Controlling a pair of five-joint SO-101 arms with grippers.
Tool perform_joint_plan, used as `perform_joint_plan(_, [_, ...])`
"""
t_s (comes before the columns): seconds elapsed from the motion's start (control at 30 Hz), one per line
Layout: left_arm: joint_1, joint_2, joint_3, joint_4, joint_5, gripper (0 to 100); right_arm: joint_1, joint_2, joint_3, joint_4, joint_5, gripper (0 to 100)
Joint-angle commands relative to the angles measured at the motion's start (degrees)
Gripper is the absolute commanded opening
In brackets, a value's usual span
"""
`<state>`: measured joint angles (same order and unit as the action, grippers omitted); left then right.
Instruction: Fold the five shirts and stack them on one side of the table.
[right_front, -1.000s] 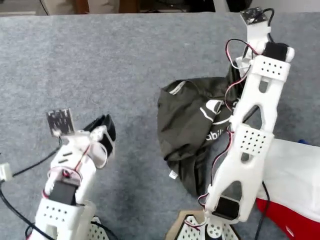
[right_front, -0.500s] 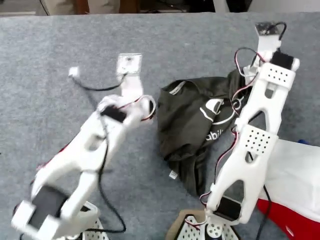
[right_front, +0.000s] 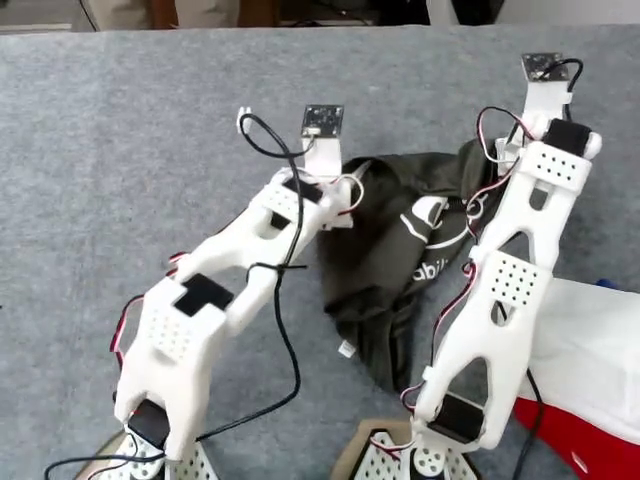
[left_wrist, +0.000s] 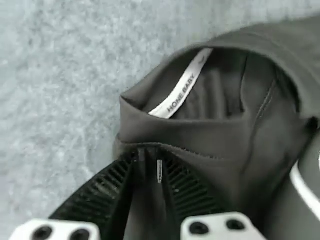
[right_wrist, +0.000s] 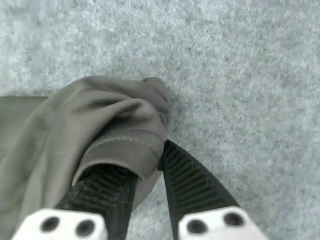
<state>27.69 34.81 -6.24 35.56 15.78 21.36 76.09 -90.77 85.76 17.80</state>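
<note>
Pinching opposite edges of the dark olive shirt (right_front: 385, 250), both arms seem placed to draw it out flat for folding. The left gripper (left_wrist: 150, 166) has its fingers closed on the collar hem, just beside the white neck label (left_wrist: 182, 90). The right gripper (right_wrist: 149, 167) has its fingers clamped on a bunched hem, probably a sleeve end. The shirt lies in a crumpled heap right of centre on the grey worktop (right_front: 130, 130), with white print partly showing. A white shirt (right_front: 590, 330) lies over a red one (right_front: 565, 435) at lower right.
</note>
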Motion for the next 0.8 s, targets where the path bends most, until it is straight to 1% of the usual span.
perform_joint_plan(0.0, [-0.3, 1.9, -8.4, 5.4, 1.3, 2, 0.7, -0.3, -3.5, 0.3, -0.4, 0.5])
perform_joint_plan(0.1, [-0.5, 1.9, -15.3, 13.9, 1.2, 2, 0.2, -0.5, -3.6, 1.6, -0.2, 0.5])
perform_joint_plan(0.17, [-2.0, 1.9, -21.8, 18.1, 1.3, 2, -0.8, -0.5, -4.7, 4.0, 1.7, 0.5])
perform_joint_plan(0.3, [-6.4, 2.5, -37.0, 22.5, 1.4, 2, -2.9, -1.8, -4.8, 8.0, 6.3, 0.5])
perform_joint_plan(0.37, [-7.7, 2.9, -41.8, 22.6, 1.4, 2, -3.1, -2.9, -4.8, 9.6, 7.6, 0.5])
perform_joint_plan(0.5, [-8.0, 5.4, -47.9, 22.5, 1.4, 2, -3.1, -4.8, -4.8, 11.8, 10.2, 0.5])
perform_joint_plan(0.67, [-9.0, 8.1, -57.6, 22.4, 1.4, 2, -3.5, -7.3, -4.7, 16.4, 17.8, 0.5])
perform_joint_plan(0.73, [-8.2, 9.9, -60.0, 22.2, 2.6, 2, -3.3, -7.8, -4.7, 16.6, 18.8, 0.9])
perform_joint_plan(0.77, [-7.3, 11.9, -59.5, 20.7, 2.9, 2, -3.2, -7.9, -4.7, 16.6, 18.8, 0.9])
